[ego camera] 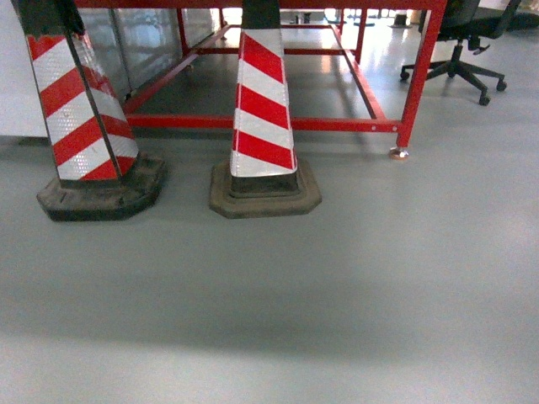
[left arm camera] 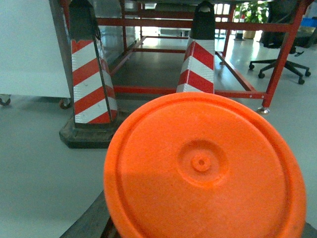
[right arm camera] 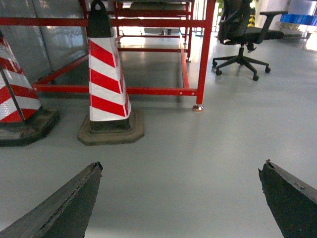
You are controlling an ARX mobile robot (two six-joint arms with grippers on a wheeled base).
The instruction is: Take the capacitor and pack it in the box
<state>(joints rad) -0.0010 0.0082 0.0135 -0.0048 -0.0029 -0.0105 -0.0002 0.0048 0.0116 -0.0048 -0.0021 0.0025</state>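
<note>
A large orange round capacitor [left arm camera: 200, 163] fills the lower part of the left wrist view, its flat end with a small centre boss facing the camera. My left gripper [left arm camera: 200, 223] is shut on it. Only one dark finger [left arm camera: 91, 220] shows, at the disc's lower left edge. My right gripper [right arm camera: 183, 163] is open over bare grey floor, its two dark fingers [right arm camera: 69, 203] far apart with nothing between them. The box is out of view. Neither gripper appears in the head view.
Two red-and-white striped cones [ego camera: 263, 109] [ego camera: 80, 109] on dark bases stand ahead on the grey floor. Behind them is a red steel frame [ego camera: 253, 122] with a footed leg [ego camera: 397, 151]. A black office chair [ego camera: 459, 63] is at right, and a white wheeled cabinet [left arm camera: 29, 54] at left.
</note>
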